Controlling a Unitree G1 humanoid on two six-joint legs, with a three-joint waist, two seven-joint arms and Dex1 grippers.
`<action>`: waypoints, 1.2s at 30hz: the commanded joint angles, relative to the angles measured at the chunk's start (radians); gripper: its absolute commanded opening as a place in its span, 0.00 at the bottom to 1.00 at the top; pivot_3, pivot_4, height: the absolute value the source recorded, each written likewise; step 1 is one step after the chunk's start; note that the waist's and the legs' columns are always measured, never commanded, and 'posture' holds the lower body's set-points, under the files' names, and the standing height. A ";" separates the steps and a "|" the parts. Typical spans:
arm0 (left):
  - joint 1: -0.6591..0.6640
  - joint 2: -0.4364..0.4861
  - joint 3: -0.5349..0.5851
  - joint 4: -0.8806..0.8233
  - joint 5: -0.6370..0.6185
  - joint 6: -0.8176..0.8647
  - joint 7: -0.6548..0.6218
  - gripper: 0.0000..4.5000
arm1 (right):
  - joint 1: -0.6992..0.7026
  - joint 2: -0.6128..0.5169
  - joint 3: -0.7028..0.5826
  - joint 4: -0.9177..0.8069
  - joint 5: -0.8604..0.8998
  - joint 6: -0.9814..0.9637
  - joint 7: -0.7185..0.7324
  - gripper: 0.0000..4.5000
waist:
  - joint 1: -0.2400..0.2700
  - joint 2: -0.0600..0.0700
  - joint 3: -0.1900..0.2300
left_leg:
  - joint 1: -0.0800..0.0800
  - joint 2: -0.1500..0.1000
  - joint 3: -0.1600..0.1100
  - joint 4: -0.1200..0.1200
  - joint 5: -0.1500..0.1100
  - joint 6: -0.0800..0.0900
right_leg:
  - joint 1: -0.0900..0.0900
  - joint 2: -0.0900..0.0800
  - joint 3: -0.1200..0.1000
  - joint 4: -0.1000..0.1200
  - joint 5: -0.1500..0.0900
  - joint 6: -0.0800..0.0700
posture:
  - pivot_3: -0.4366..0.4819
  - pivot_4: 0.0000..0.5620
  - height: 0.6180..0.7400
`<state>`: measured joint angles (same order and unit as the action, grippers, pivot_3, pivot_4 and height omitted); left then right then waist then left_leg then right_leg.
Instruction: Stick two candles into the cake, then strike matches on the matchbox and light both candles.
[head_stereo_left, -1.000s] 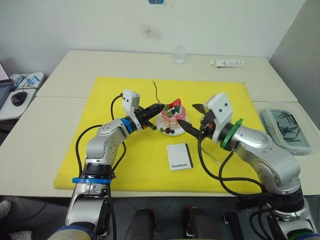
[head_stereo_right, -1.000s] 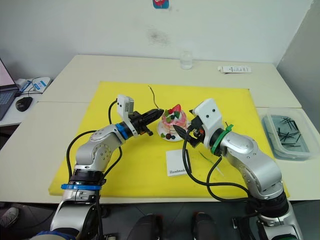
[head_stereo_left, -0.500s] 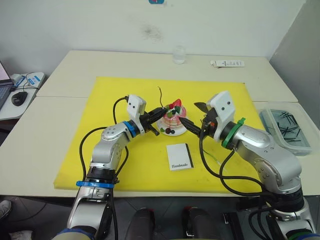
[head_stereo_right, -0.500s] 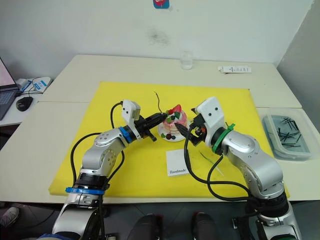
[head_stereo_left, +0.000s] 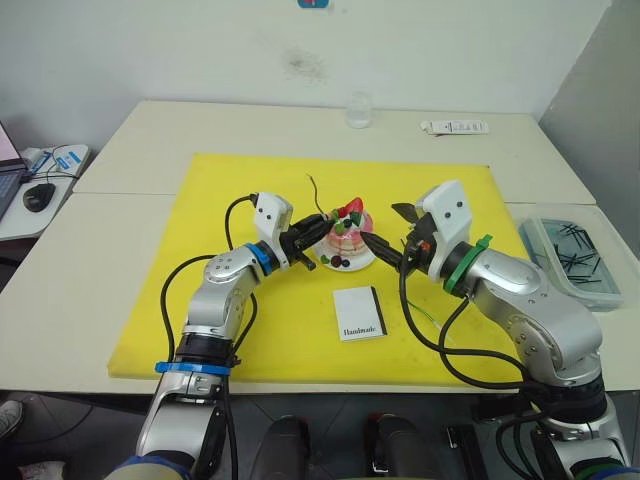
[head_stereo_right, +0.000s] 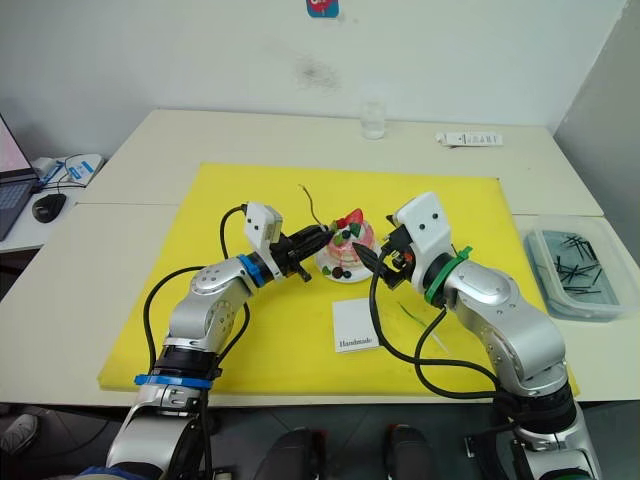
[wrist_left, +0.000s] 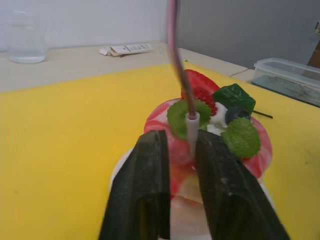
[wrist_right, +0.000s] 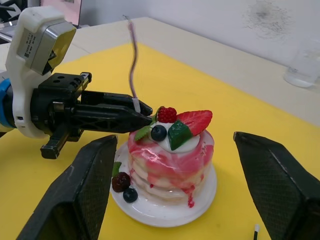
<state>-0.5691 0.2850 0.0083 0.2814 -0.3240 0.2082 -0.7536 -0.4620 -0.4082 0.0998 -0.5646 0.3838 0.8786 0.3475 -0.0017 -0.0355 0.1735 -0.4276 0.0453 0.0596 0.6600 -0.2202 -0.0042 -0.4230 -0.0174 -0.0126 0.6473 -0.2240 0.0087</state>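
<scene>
- Your left claw (wrist_right: 142, 114) is letting go of a candle (wrist_right: 133, 70) upright at the cake (wrist_right: 171, 157) top.
- Your right claw (head_stereo_right: 369, 258) stands open beside the cake, empty.

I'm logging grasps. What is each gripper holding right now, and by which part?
The left gripper holds nothing now; it is opening around a candle's white base, right at the top of the cake. The right gripper is open, holding nothing.

The cake (head_stereo_left: 345, 235) sits mid-mat (head_stereo_left: 220, 300) on the bench (head_stereo_left: 120, 150), between the left end effector (head_stereo_left: 322, 224) and right end effector (head_stereo_left: 388, 232); the matchbox (head_stereo_left: 360, 313) lies before it, a glass (head_stereo_left: 358, 109) behind.
</scene>
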 joint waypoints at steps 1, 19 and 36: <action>-0.010 0.011 0.002 -0.031 0.005 -0.001 -0.002 0.39 | -0.017 -0.001 -0.026 -0.010 -0.004 -0.031 0.006 0.87 | 0.000 0.000 0.000 | 0.000 0.000 0.000 0.000 0.000 0.000 | 0.000 0.000 0.000 0.000 0.000 0.000 | 0.48 0.27 1.00; 0.085 0.071 0.012 -0.224 -0.034 0.121 -0.004 0.39 | 0.001 -0.025 -0.032 0.059 -0.016 -0.092 0.053 0.87 | -0.001 0.000 0.000 | 0.000 0.000 0.000 0.000 0.000 0.000 | 0.000 0.000 0.000 0.000 0.000 0.000 | 0.48 0.27 1.00; 0.397 0.325 0.009 -0.838 -0.237 0.356 -0.125 0.39 | 0.490 -0.303 -0.202 -0.052 0.072 -0.244 0.372 0.87 | 0.000 0.000 0.000 | 0.001 0.002 -0.002 -0.001 -0.001 0.000 | 0.000 -0.003 -0.001 0.000 -0.005 -0.008 | 0.48 0.27 1.00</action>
<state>-0.1711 0.6007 0.0259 -0.4999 -0.5321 0.5629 -0.8616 0.0147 -0.7056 -0.0791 -0.5725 0.4586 0.6704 0.7159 -0.0014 -0.0353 0.1736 -0.4251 0.0473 0.0584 0.6591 -0.2207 -0.0038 -0.4220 -0.0203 -0.0127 0.6476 -0.2291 0.0006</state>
